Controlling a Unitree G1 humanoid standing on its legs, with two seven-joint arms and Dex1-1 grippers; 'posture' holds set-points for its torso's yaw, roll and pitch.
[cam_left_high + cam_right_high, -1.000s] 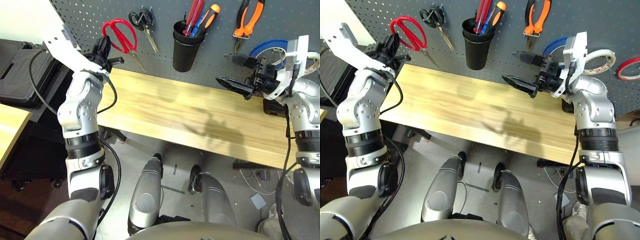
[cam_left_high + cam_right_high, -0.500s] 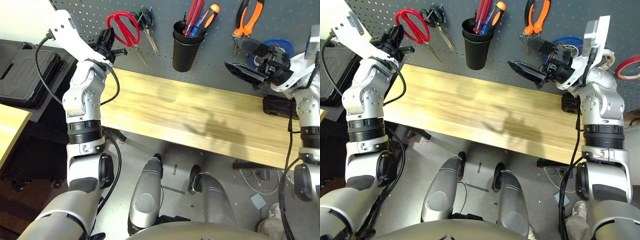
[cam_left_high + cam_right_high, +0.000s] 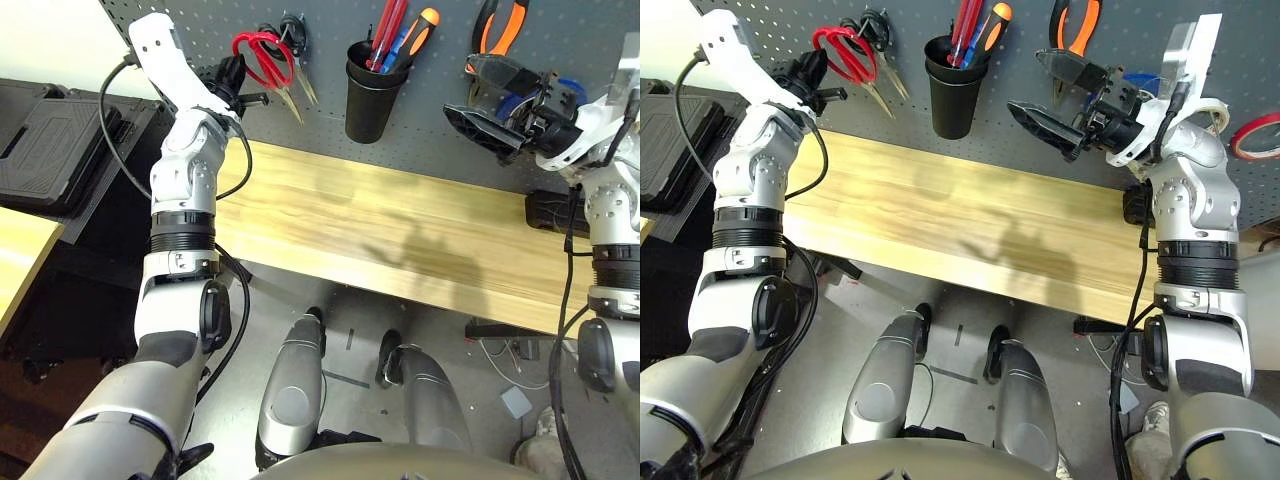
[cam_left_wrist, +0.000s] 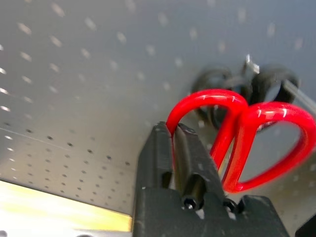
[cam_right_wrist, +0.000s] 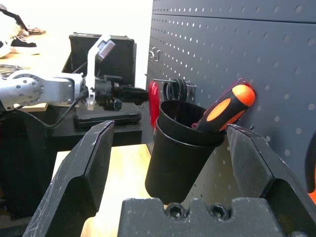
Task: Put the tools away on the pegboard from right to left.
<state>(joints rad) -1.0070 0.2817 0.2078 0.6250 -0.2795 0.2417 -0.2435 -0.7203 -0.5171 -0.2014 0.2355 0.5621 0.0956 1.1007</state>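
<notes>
Two red loops form the handles of the red scissors [image 3: 262,57], glossy plastic ovals joined at a pivot, with bare metal blades running down and to the right from them against the pegboard [image 3: 560,30]; they sit at the board's upper left, overlapping the black scissors [image 3: 290,35] that hang just beside them on a hook. The left gripper [image 3: 233,77] is at the red scissors' left loop, its black fingers [image 4: 163,158] nearly together and clamped on the lower left of that loop, as the left wrist view shows close up, with the black scissors blurred behind. The pegboard is a dark grey panel dotted with rows of small holes, standing upright behind a pale wooden table [image 3: 400,230]. Right of the scissors a black cup [image 3: 372,95] hangs on the board, holding the red-handled screwdriver [image 3: 388,28] along with an orange-and-black-handled one. Further right the pliers [image 3: 497,30] hang with their orange-and-black handles upward. The right gripper [image 3: 1052,92] hovers in front of the board near the pliers, its two fingers spread wide apart and holding nothing; the right wrist view looks between them at the cup. At the far right the red tape ring [image 3: 1255,135] hangs on the board next to a white tape roll [image 3: 1210,108]
</notes>
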